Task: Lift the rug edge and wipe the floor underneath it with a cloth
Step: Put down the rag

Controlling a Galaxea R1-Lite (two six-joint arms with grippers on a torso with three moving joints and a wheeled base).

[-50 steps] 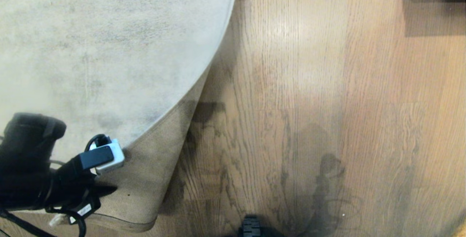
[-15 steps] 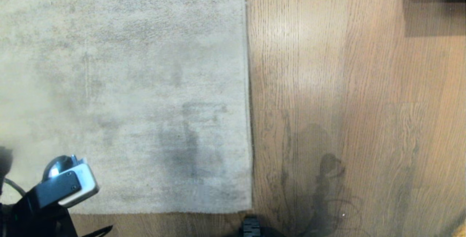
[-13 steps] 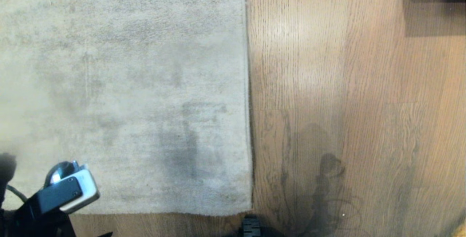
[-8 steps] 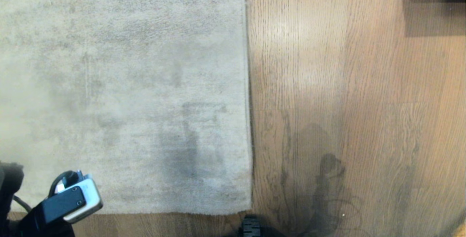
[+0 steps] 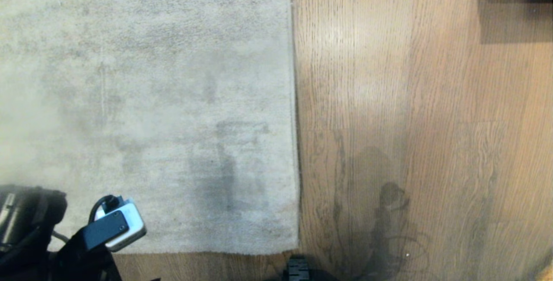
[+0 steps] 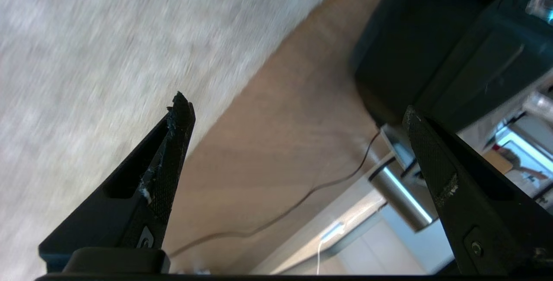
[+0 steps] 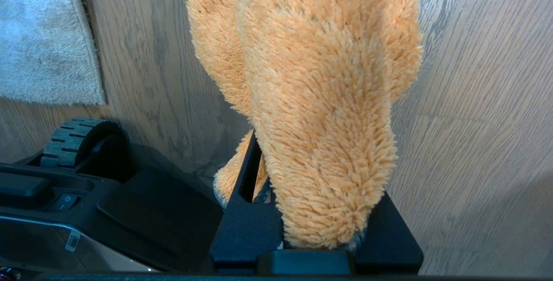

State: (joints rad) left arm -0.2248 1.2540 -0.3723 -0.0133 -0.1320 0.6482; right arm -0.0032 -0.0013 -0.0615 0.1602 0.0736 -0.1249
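Observation:
The pale grey-beige rug (image 5: pixel 147 99) lies flat on the brown wood floor (image 5: pixel 389 121). Its rug edge (image 5: pixel 295 143) runs straight away from me, and its near border (image 5: pixel 194 253) also lies flat. My left arm (image 5: pixel 86 246) hangs over the rug's near border. In the left wrist view my left gripper (image 6: pixel 296 108) stands wide open and empty, over the line where rug (image 6: pixel 108 48) meets floor (image 6: pixel 276 143). My right gripper (image 7: pixel 302 177) is shut on the fluffy mustard-tan cloth (image 7: pixel 319 99), which hides its fingertips, above bare floor (image 7: pixel 475 99).
My base and its wheel (image 7: pixel 69 140) sit close to the rug's near corner (image 7: pixel 52 56); the wheel (image 5: pixel 298 270) also shows in the head view. A dark block (image 5: pixel 514 4) stands at the far right. A thin cable (image 6: pixel 281 212) lies on the floor beside a metal leg (image 6: pixel 402 194).
Three seconds ago the rug corner was folded back, showing its tan backing, with the left arm on it; now the rug lies flat. In the last second the left arm shifted rightward.

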